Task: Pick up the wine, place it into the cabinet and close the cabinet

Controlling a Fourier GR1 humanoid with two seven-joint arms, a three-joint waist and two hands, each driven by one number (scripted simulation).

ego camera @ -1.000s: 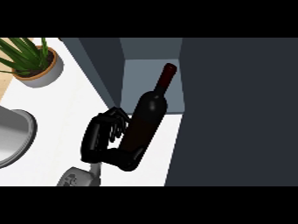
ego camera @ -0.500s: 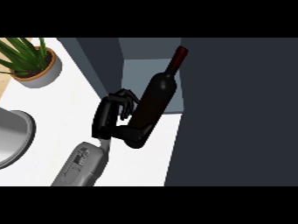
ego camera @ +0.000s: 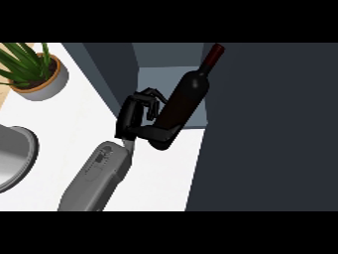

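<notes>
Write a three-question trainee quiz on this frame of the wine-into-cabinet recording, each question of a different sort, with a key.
1. True or false: the wine bottle stands free on the counter.
2. Which thing sits at the view's upper left? A) potted plant B) kettle C) plate
3. Fill in: the bottle's neck points toward the open ____.

Key: 1 false, the hand is curled round its lower body, holding it tilted; 2 A; 3 cabinet.
</notes>
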